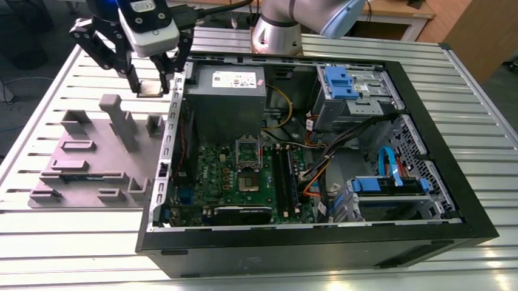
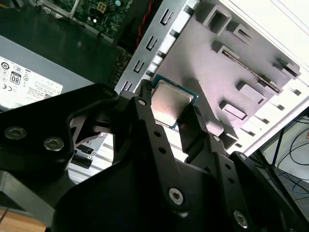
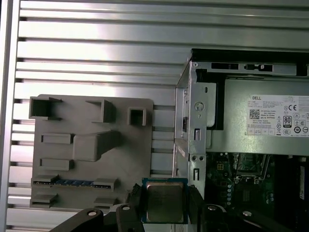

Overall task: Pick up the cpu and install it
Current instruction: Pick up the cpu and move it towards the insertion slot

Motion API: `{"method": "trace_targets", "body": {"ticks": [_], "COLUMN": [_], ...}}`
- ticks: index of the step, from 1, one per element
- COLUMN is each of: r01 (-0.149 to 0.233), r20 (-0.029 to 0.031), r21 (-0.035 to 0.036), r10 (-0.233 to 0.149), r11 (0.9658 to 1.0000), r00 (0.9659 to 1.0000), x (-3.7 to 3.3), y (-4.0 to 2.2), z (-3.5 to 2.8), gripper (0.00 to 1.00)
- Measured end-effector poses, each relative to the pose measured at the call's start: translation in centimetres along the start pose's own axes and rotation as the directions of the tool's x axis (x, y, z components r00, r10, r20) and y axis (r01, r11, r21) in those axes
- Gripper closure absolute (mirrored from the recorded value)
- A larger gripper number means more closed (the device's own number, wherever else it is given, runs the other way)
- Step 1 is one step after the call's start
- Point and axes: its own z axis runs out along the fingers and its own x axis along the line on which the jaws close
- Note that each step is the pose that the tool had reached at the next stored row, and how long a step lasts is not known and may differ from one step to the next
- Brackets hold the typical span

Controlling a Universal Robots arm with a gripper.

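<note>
The cpu [image 1: 148, 90] is a small square chip with a pale silver top and a thin dark green rim. My gripper [image 1: 150, 86] is shut on it by two opposite edges and holds it in the air. It hangs over the far edge of the grey fixture plate [image 1: 89, 151], just outside the computer case's wall on the exterior view's left. Both wrist views show the cpu [image 2: 171, 104] [image 3: 164, 200] flat between the black fingers [image 2: 145, 113] [image 3: 134, 198]. The green motherboard [image 1: 242, 176] lies inside the open case, with a silver socket frame [image 1: 247, 147] at its middle.
A grey power supply [image 1: 227, 91] sits in the case beside the gripper, behind the metal side wall [image 3: 193, 125]. A memory stick [image 3: 72, 182] rests in a slot of the fixture plate. Cables and blue drive bays [image 1: 348, 85] occupy the case's right side. The slatted table [image 3: 96, 48] surrounds everything.
</note>
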Motion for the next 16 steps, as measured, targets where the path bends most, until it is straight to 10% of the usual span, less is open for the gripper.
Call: {"method": "trace_targets", "body": {"ticks": [16], "r01": [0.0], "r20": [0.0], "r21": [0.0], "r10": [0.0], "r11": [1.0], "r00": [1.0], "x": [-2.7], "y": [-0.09], "z": [-0.05], "gripper": [0.53]}}
